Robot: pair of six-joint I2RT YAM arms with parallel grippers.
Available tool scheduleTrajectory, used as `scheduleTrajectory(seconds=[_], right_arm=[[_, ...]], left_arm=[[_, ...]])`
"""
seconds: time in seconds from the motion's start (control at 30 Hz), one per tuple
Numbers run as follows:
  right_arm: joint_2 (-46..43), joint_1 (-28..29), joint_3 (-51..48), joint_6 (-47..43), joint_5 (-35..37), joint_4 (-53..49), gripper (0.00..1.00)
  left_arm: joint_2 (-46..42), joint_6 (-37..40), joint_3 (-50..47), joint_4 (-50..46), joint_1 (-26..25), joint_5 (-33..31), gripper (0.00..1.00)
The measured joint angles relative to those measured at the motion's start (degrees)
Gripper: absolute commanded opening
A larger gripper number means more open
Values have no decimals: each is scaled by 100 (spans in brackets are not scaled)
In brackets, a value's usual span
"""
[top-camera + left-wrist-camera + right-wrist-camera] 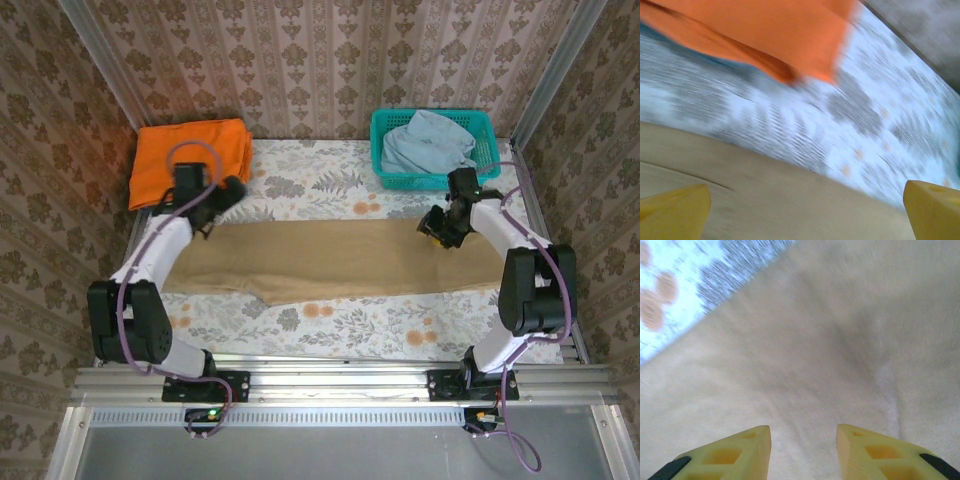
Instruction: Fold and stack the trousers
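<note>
- Trousers (pixel 340 260) are lying flat across the middle of the table (pixel 330 185), stretching in a long tan band from left to right.
- Their left end is running under the left arm and their right end is disappearing behind the right arm, so neither end is showing fully.
- Left gripper (pixel 222 205) is hanging over the far left corner of the trousers. In its wrist view its yellow fingers (pixel 675 210) are standing wide apart at the frame corners, with nothing between them.
- That wrist view is smearing badly. The flowered table cover is reading only as streaks, and the orange garment (pixel 765 35) is being cut off by the top edge.
- Right gripper (pixel 437 228) is hovering over the far right part of the trousers. Its fingers (pixel 730 455) are standing partly apart, with bare tan cloth (pixel 830 340) showing through the gap. I cannot tell whether the tips are touching the fabric.
- Orange garment (pixel 190 160) is sitting folded at the far left corner, near the trousers' far edge.
- A green basket (pixel 385 130) holding a pale blue garment (pixel 430 145) is standing at the far right.
- Open table is showing between the orange garment and the basket, and in a strip between the trousers' near edge and the near rail.
</note>
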Motion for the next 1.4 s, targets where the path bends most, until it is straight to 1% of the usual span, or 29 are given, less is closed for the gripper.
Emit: scheduleTrajectory(seconds=[0.1, 0.2, 0.27, 0.33, 0.43, 0.5, 0.57, 0.67, 0.83, 0.9, 0.93, 1.07, 1.1, 1.23, 1.4], right_arm=[[2, 0, 48, -59, 101, -31, 40], [0, 0, 17, -63, 175, -72, 41], [-22, -4, -28, -63, 192, -79, 41], [-50, -13, -66, -63, 190, -79, 41], [-101, -33, -87, -76, 190, -81, 41], [-162, -59, -103, -81, 190, -83, 41], [-227, -94, -114, -79, 190, -83, 41], [-291, -136, -114, -79, 190, -85, 41], [-409, -160, -114, -81, 190, -175, 41], [-474, -177, -114, -107, 197, -229, 41], [-498, -188, -114, -144, 216, -251, 42], [-446, -289, -55, -494, 496, -483, 49], [-363, -321, 26, -595, 614, -568, 54], [192, -402, 601, -1051, 903, -841, 66], [1290, -433, 1714, -1738, 1139, -1250, 66]], left_arm=[[219, -210, -212, 326, -1113, 63, 97], [750, -380, -354, 507, -1858, 144, 97], [1134, -452, -396, 612, -2120, 197, 96], [1353, -511, -522, 715, -2179, 216, 96], [1405, -564, -909, 872, -2087, 205, 96], [1224, -579, -1145, 1145, -1985, 267, 96], [1071, -575, -1414, 1305, -1768, 369, 96], [824, -501, -1681, 1364, -1191, 507, 96], [586, -205, -1843, 1088, -39, 422, 96], [579, -63, -1801, 931, 289, 334, 96], [581, -9, -1757, 852, 374, 302, 96], [688, 275, -1447, 400, 455, 133, 96], [704, 348, -1357, 293, 455, 79, 96], [704, 544, -1147, 96, 505, -55, 97], [702, 671, -970, -48, 544, 11, 96]])
